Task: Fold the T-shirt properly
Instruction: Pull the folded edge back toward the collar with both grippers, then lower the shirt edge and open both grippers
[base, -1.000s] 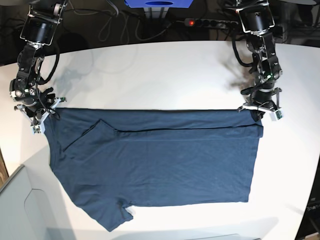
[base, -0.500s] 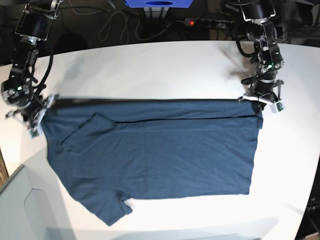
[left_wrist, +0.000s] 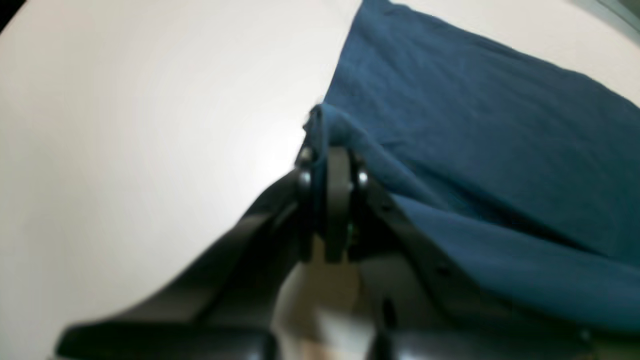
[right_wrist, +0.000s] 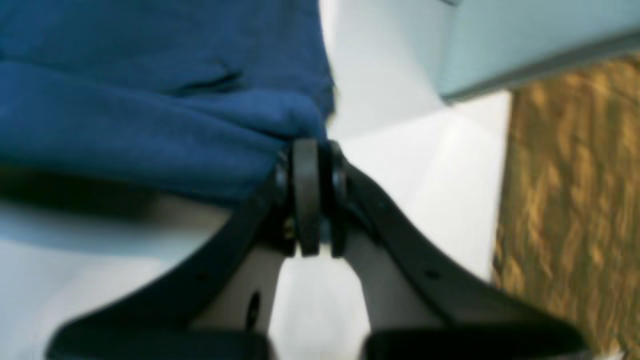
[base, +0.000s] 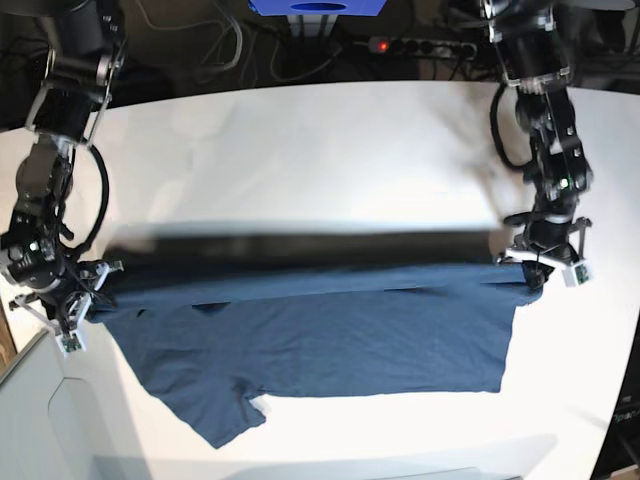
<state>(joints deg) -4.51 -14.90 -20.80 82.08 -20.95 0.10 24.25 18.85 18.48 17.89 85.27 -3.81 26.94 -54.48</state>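
Note:
The dark navy T-shirt (base: 320, 340) lies on the white table (base: 330, 150), its far edge lifted off the surface and stretched between both arms. At the right of the base view my left gripper (base: 532, 272) is shut on the shirt's raised corner; the left wrist view shows the T-shirt (left_wrist: 480, 150) bunched in the left gripper (left_wrist: 330, 150). On the left of the base view my right gripper (base: 80, 305) is shut on the opposite corner. In the right wrist view the T-shirt (right_wrist: 150, 115) is pinched in the right gripper (right_wrist: 307, 150). One sleeve (base: 225, 420) lies flat near the front.
A grey bin (base: 45, 425) stands at the front left corner. Cables and a power strip (base: 420, 45) lie behind the table's far edge. A brown floor (right_wrist: 565, 200) shows beyond the table edge in the right wrist view.
Both grippers have carried the shirt's far edge toward the front, lifting it over the rest of the shirt. The right gripper closed on its corner during this time.

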